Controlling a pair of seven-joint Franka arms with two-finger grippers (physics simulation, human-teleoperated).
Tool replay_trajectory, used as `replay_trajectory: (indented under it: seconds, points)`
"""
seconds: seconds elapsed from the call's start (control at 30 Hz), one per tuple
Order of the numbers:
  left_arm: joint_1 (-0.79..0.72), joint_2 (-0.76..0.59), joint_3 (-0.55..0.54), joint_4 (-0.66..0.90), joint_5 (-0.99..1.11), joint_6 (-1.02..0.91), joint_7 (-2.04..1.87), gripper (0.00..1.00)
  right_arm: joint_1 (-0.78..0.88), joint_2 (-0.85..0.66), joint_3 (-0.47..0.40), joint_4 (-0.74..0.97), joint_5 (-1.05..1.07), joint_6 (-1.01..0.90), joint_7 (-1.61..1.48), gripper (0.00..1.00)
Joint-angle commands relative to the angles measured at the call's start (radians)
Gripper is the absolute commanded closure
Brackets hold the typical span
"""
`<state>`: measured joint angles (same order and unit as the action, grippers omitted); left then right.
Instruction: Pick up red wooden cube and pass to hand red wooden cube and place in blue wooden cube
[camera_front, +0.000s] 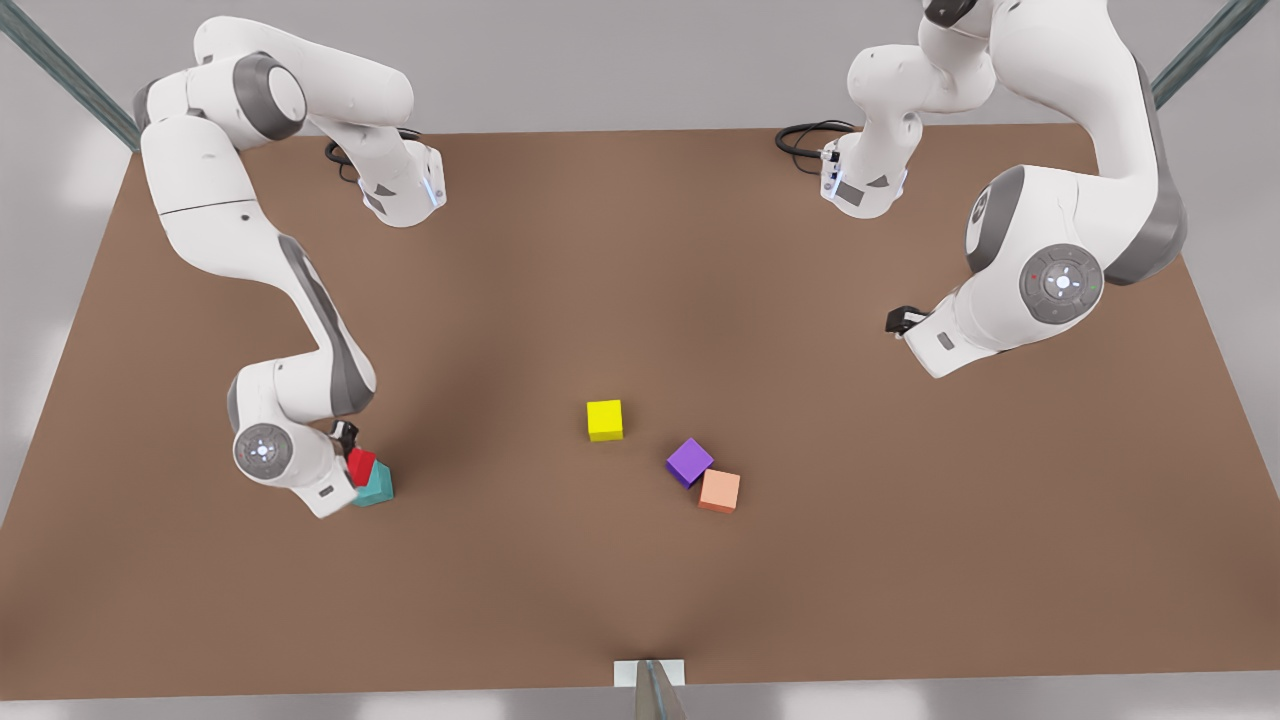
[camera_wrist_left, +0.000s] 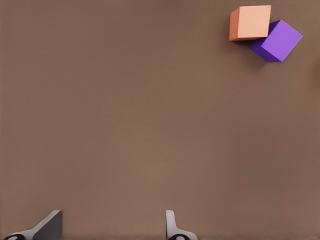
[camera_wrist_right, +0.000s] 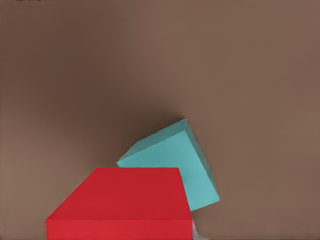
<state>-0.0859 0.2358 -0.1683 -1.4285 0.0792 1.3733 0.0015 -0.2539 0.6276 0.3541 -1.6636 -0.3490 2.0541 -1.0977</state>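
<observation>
Brown desk (camera_front: 640, 300) fills your workspace, with wide bare stretches along its far and near edges. On the front view's left, your right gripper (camera_front: 352, 452) sits low over the red wooden cube (camera_front: 361, 466), which overlaps the blue wooden cube (camera_front: 376, 485) just beneath it. Its wrist view gives you the red wooden cube (camera_wrist_right: 120, 205) close up against the tilted blue wooden cube (camera_wrist_right: 172, 162), though you cannot tell how those fingers stand. On the front view's right, your left gripper (camera_front: 900, 321) waits above bare desk, fingers (camera_wrist_left: 172, 225) spread and pinching nothing. Its wrist view adds the salmon cube (camera_wrist_left: 250, 22) touching the purple cube (camera_wrist_left: 280, 41). A yellow cube (camera_front: 604, 420) stands apart mid-desk.
</observation>
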Motion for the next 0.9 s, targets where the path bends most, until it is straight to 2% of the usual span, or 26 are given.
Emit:
replay_trajectory:
  seconds: [0.0,0.13,0.17,0.2,0.87]
  points:
    - [0.0,-0.001,0.0,0.0,0.001,-0.002,-0.009,0.0,-0.002,-0.002,0.0,-0.005,0.007,0.035,0.236,0.5]
    - [0.0,0.005,0.0,0.0,0.001,-0.002,-0.008,0.0,-0.002,0.006,0.0,-0.005,0.008,0.049,0.236,0.5]
    - [0.0,0.007,0.0,0.0,0.001,-0.002,-0.008,0.0,-0.002,0.006,0.0,-0.005,0.012,0.049,0.237,0.32]
    - [0.0,0.007,0.0,0.0,0.001,-0.002,-0.008,0.0,-0.002,0.006,0.0,-0.005,0.018,0.049,0.237,0.0]
    - [0.003,0.014,0.001,0.0,0.002,-0.003,-0.009,0.0,-0.008,-0.034,0.009,-0.002,0.065,0.003,0.225,0.0]
